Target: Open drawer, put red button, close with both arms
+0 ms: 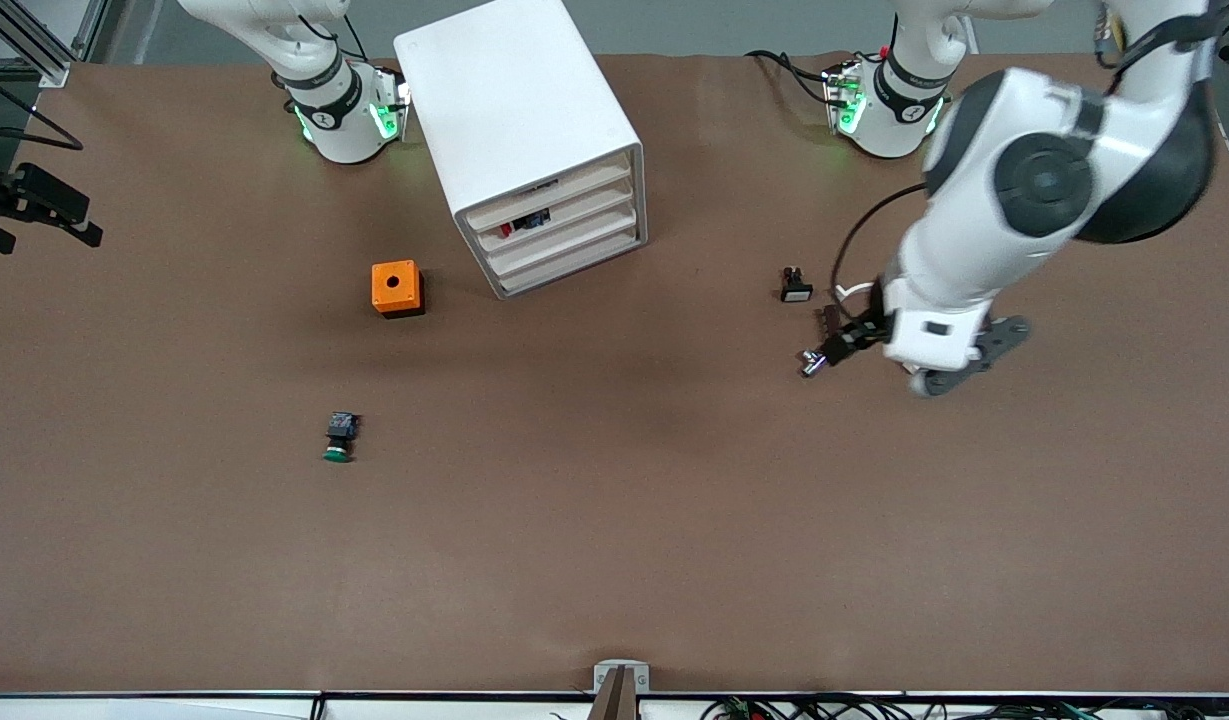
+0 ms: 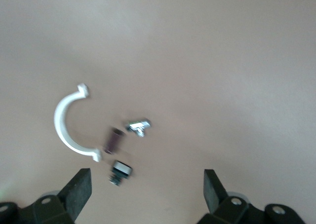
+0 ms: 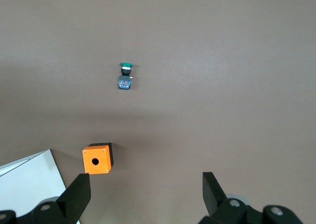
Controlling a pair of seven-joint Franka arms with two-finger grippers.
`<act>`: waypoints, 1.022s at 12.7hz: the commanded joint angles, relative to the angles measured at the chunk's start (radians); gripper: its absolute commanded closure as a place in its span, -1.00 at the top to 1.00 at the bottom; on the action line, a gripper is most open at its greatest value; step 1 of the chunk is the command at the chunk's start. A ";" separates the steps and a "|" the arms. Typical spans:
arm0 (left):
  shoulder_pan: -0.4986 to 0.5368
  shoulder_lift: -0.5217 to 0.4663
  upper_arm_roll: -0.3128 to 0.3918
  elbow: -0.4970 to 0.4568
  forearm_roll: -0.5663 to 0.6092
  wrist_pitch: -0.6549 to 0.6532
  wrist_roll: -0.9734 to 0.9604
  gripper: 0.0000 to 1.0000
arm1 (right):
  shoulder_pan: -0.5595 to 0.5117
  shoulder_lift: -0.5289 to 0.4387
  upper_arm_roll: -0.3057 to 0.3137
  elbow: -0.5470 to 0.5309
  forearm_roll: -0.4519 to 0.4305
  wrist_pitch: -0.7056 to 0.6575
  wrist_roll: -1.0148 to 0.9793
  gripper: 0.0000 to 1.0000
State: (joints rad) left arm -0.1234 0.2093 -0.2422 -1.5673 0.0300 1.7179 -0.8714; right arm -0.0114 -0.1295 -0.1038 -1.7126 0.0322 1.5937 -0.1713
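The white cabinet point(image 1: 519, 110) stands near the robots' bases, its four drawers facing the front camera. The red button point(image 1: 523, 223) shows as red and blue bits in the second drawer from the top point(image 1: 584, 208). All four fronts look about level. My left gripper point(image 1: 842, 338) is open and empty above small parts toward the left arm's end of the table; its fingers point(image 2: 79, 190) show wide apart in the left wrist view. My right gripper point(image 3: 146, 194) is open and empty, high above the orange box point(image 3: 98, 159); it is at the left edge of the front view.
The orange box with a round hole point(image 1: 397, 288) sits beside the cabinet. A green-capped button point(image 1: 340, 438) lies nearer the front camera, also in the right wrist view point(image 3: 126, 75). Under the left gripper lie a white clamp point(image 2: 66, 125), a metal screw point(image 2: 138, 127) and a white-capped button point(image 2: 120, 170).
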 commanded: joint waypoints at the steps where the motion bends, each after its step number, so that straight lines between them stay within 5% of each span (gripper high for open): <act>1: 0.071 -0.091 -0.016 -0.017 0.016 -0.044 0.124 1.00 | -0.013 -0.027 0.007 -0.028 -0.009 0.003 -0.019 1.00; 8: 0.126 -0.289 0.078 -0.109 0.016 -0.123 0.639 1.00 | -0.009 -0.052 0.009 -0.030 -0.074 -0.047 -0.005 1.00; 13: 0.126 -0.361 0.090 -0.174 0.013 -0.124 0.709 1.00 | -0.004 -0.052 0.012 -0.045 -0.061 -0.043 -0.004 1.00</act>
State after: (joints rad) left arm 0.0007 -0.1207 -0.1504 -1.7094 0.0304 1.5876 -0.1845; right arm -0.0115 -0.1589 -0.0988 -1.7319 -0.0246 1.5452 -0.1739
